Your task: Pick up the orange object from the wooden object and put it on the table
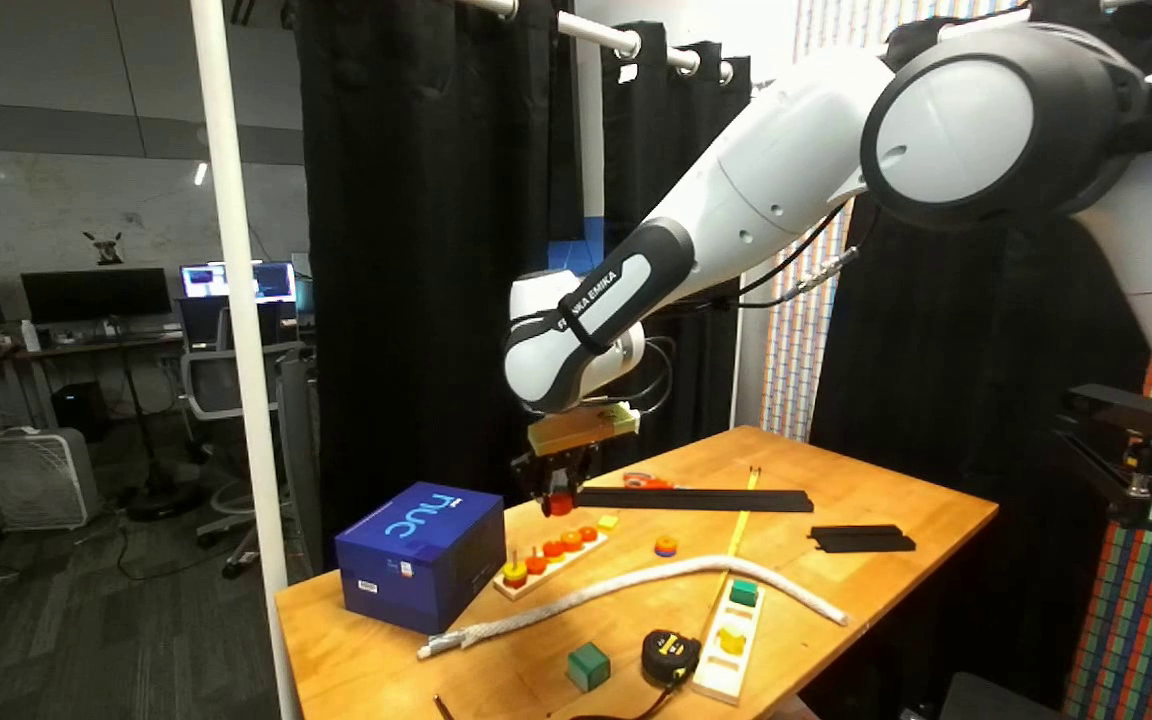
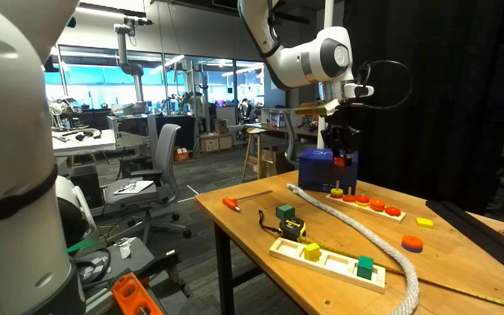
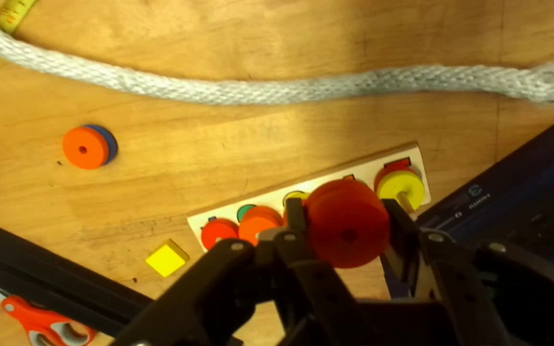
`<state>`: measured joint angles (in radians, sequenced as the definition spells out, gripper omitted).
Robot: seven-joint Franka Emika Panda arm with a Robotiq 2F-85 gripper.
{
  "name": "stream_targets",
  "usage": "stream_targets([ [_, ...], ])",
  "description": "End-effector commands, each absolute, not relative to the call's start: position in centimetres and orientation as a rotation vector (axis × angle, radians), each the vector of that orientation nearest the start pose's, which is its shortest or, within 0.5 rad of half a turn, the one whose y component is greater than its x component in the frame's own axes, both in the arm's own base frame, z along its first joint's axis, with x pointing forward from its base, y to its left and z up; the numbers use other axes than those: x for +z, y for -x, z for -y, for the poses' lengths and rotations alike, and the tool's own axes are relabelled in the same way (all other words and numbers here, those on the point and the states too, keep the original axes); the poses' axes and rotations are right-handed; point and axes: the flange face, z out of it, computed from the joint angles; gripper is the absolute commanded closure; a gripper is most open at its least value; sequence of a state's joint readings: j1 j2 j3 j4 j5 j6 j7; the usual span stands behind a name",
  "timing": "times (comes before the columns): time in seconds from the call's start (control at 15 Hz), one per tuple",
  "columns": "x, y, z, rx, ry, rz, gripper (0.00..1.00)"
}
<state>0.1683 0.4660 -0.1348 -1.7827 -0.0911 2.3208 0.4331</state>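
Observation:
My gripper (image 3: 342, 216) is shut on an orange-red round piece with a centre hole, the orange object (image 3: 348, 230). I cannot tell whether it is more than one disc. In both exterior views the gripper (image 1: 558, 490) (image 2: 341, 154) points down and holds the orange object (image 1: 561, 504) (image 2: 340, 162) in the air. The wooden object, a pale strip with pegs (image 3: 301, 187), lies below on the table (image 1: 866, 490) and bears several red, orange and yellow discs; it also shows in an exterior view (image 2: 398, 218). The gripper hides part of it in the wrist view.
An orange disc on a blue one (image 3: 84, 148) lies on the table. A blue box (image 1: 421, 545) stands beside the strip. Around lie a white rope (image 1: 616, 585), black rails (image 1: 696, 499), a tape measure (image 2: 292, 228), a wooden tray (image 2: 287, 248) with blocks, and scissors (image 3: 41, 319).

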Motion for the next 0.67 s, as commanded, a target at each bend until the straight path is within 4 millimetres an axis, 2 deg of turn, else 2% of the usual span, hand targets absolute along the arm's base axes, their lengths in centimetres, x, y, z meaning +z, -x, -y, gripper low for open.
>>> stream_targets([
  [0.0,31.7,-62.3,0.0,-0.104,3.162,-0.463,0.82],
  [0.6,30.1,-57.2,8.4,-0.044,3.017,-0.375,0.82],
])
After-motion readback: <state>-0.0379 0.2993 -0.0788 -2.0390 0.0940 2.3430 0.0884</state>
